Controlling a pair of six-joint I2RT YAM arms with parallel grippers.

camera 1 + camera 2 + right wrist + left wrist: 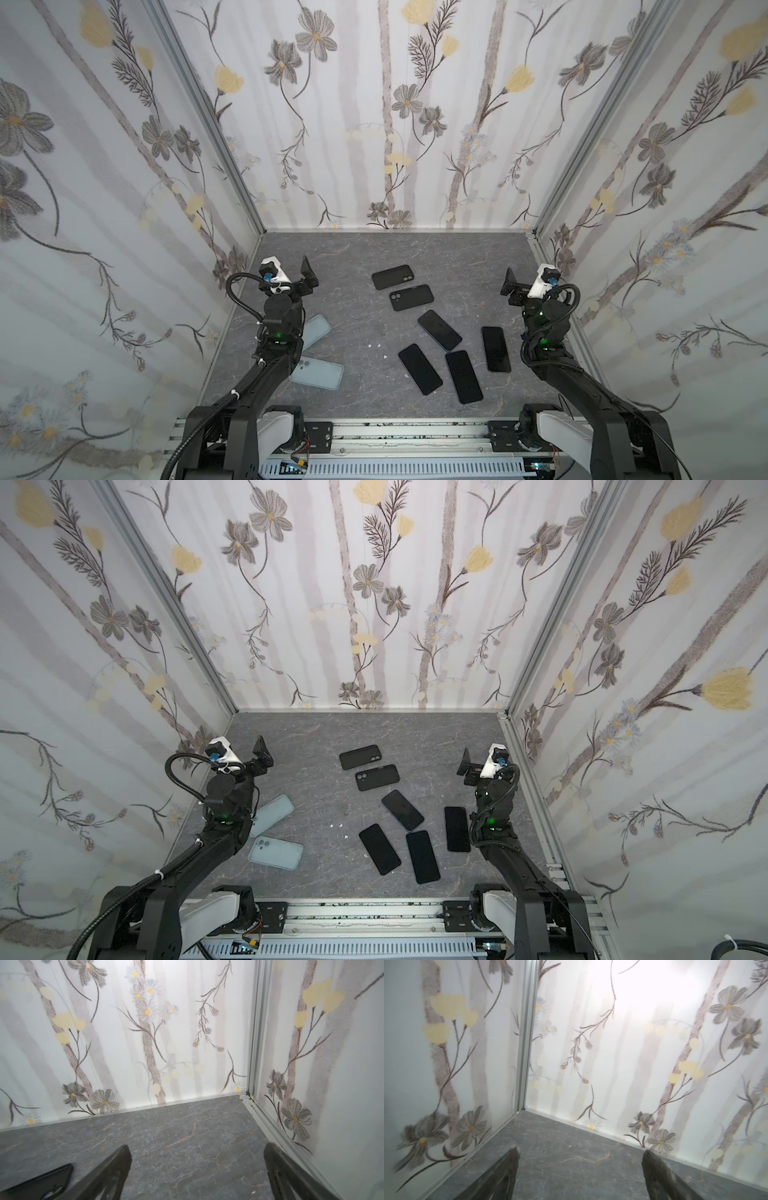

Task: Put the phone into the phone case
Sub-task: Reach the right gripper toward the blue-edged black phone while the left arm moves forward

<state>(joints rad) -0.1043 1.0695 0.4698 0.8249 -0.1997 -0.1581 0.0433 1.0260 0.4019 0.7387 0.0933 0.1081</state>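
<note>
Two black phone cases lie hollow side up, one behind the other, at the middle back of the grey table; both top views show them. Several black phones lie screen up in front of them, the nearest to the cases being this phone. My left gripper hovers at the back left, open and empty, far left of the cases. My right gripper hovers at the back right, open and empty. The right wrist view shows a corner of a black case beside the open right gripper. The left wrist view shows only bare table between the open left gripper.
Two pale blue phone-shaped things lie at the left, partly under my left arm. Flowered walls close the table on three sides. Small white crumbs lie mid-table. A metal rail runs along the front edge.
</note>
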